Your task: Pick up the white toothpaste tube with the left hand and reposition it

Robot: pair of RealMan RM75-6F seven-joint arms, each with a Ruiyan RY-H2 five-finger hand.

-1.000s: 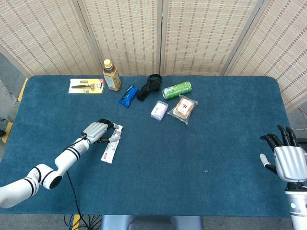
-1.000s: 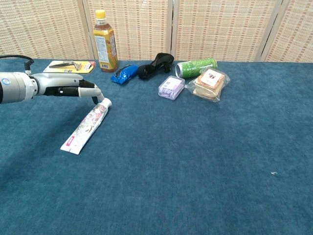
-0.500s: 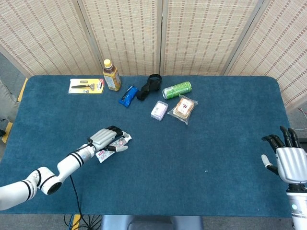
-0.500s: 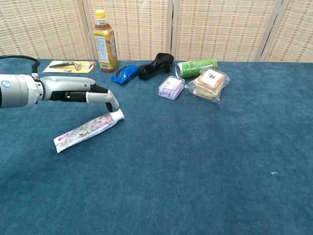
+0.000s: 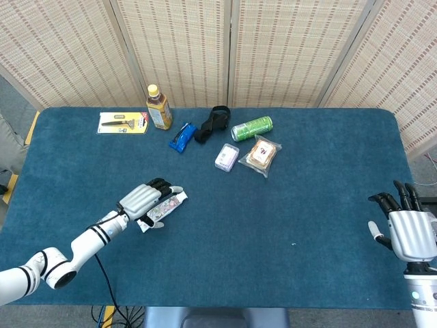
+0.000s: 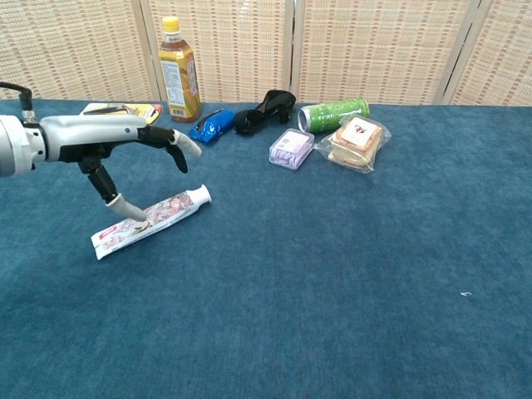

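Left hand: your left hand [image 6: 125,137] sits left of centre in the chest view, palm down above the toothpaste tube [image 6: 150,219], fingers spread, nothing held. One lowered fingertip [image 6: 131,211] sits at the tube's upper edge; can't tell if it touches. In the head view the hand [image 5: 142,199] covers the tube's left part.
Toothpaste tube: flat on the blue table [image 6: 332,274], lower left of centre, cap end toward the right, crimped end toward the left, lying slightly slanted.
Right hand: your right hand [image 5: 410,229] is at the lower right edge of the head view, fingers apart and pointing up, holding nothing, past the table's edge.
Back row: bottle [image 6: 179,60] upper left, razor pack [image 5: 123,122] to its left, blue packet [image 6: 210,125] and black object [image 6: 266,110] next to each other, green can [image 6: 333,114] on its side.
Middle: small clear box [image 6: 292,149] just left of a wrapped snack [image 6: 357,141], both below the can.
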